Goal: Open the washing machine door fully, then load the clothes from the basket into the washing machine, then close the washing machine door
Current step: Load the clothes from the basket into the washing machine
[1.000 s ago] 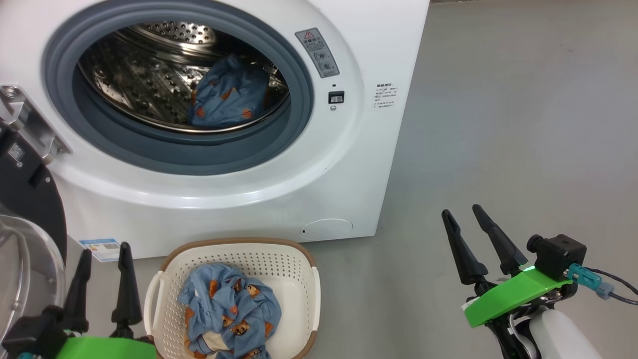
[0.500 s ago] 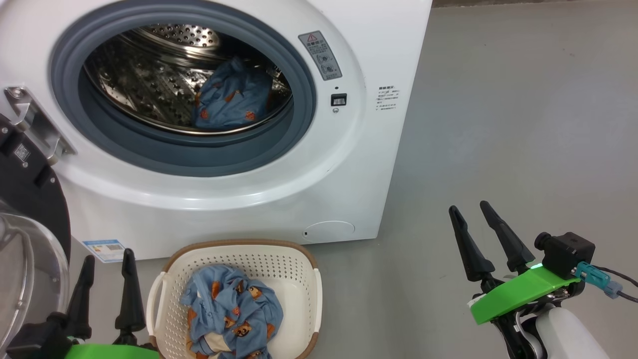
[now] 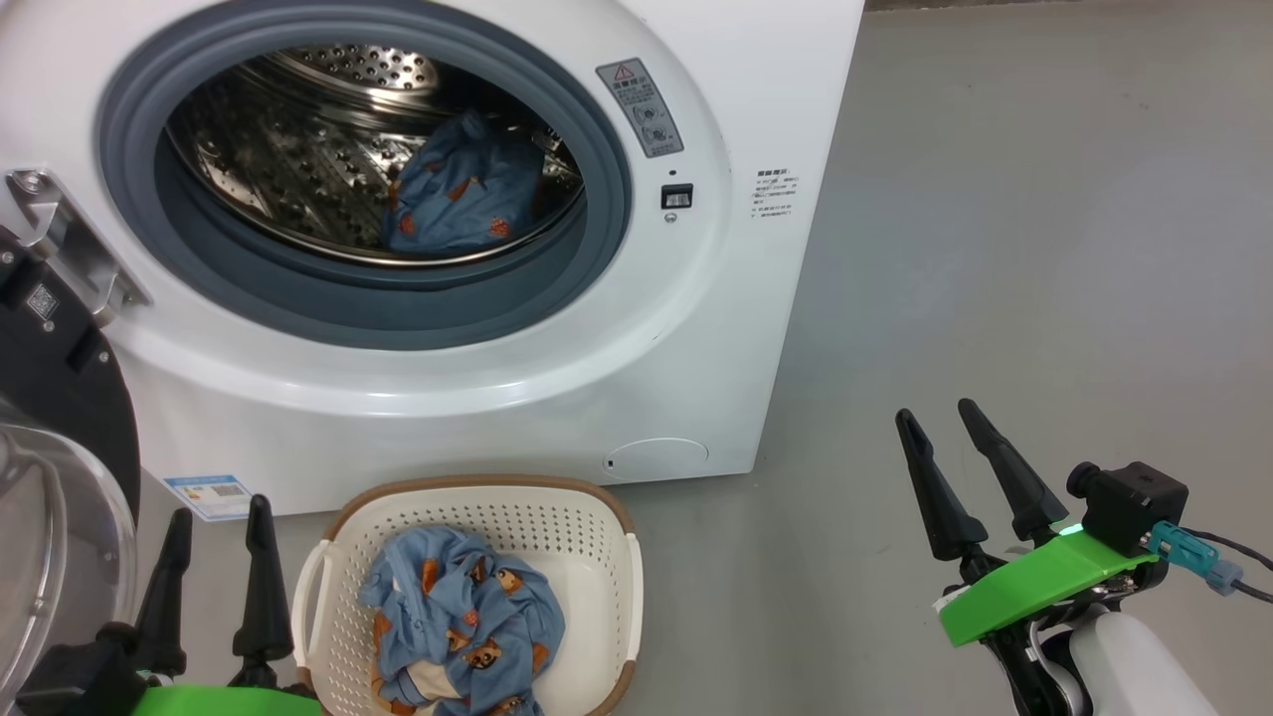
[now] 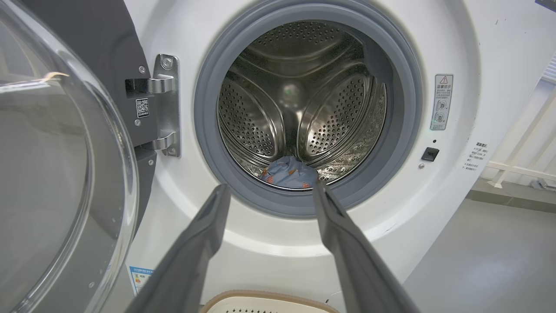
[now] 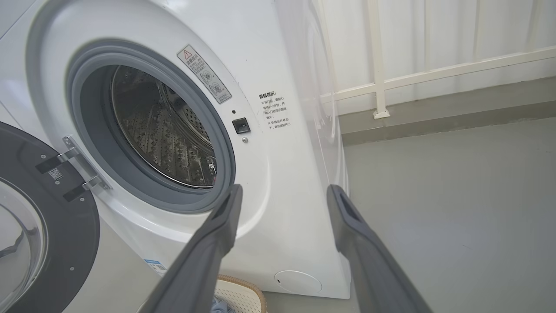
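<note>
Left gripper (image 3: 221, 512) at 7 o'clock, fingers spread, empty, just beside basket (image 3: 477, 485). Right gripper (image 3: 935, 413) at 4 o'clock, likewise spread, empty, over grey floor (image 3: 995, 199). Clothes (image 3: 462, 617) heaped in basket at 6 o'clock, before washing machine (image 3: 696, 348). One garment (image 3: 462, 189) in drum (image 3: 298, 149). Washing machine door (image 3: 70, 398) swung wide at 9 o'clock.

On the washing machine (image 3: 477, 438) front, a grey label (image 3: 639, 107) carries a red warning triangle. Beside it is a block of Chinese print (image 5: 273, 108) headed 温馨提示 (the rest is too fine for me). A QR sticker (image 3: 42, 301) sits on the washing machine door (image 3: 70, 398). The blue sticker (image 3: 211, 495) is unreadable.
</note>
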